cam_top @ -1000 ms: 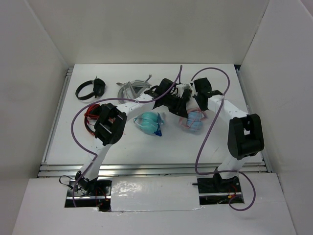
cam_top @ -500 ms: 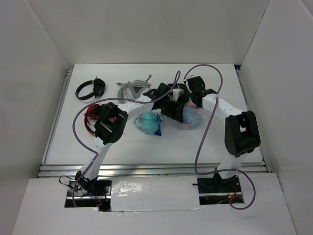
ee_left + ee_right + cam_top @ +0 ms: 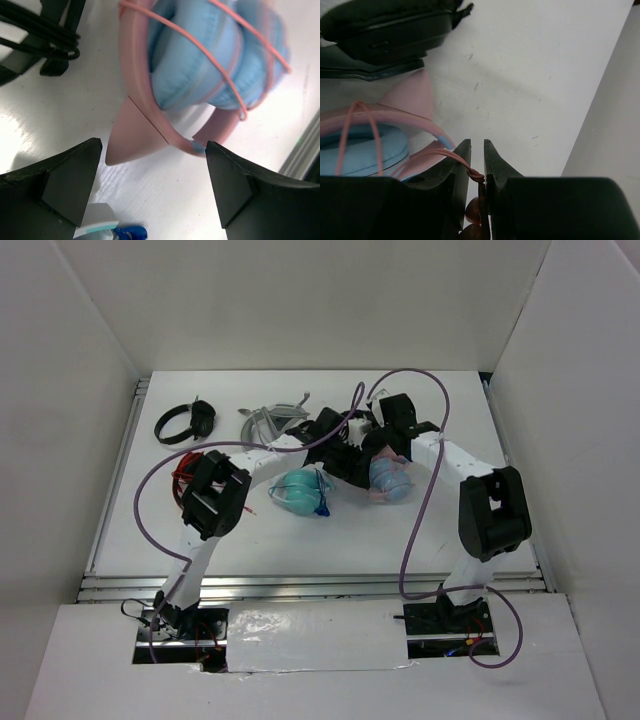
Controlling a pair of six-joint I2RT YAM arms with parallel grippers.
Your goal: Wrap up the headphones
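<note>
Surveying the glossy white table (image 3: pixel 300 540), white-walled, we find left gripper (image 3: pixel 154 147) released, right gripper (image 3: pixel 476 145) pinching the thin cable (image 3: pixel 472 172) of round-cupped headphones (image 3: pixel 200 60).

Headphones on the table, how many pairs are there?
6: a black pair far left, a grey pair beside it, a red pair half hidden under the left arm, a teal pair mid-table, the pink-and-blue pair by the right gripper, and a second black pair beside it. Others may be hidden.

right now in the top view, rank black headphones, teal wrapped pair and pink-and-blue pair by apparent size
1. teal wrapped pair and black headphones, about alike; I won't rank them.
2. pink-and-blue pair, smallest showing, though only part of it shows.
</note>
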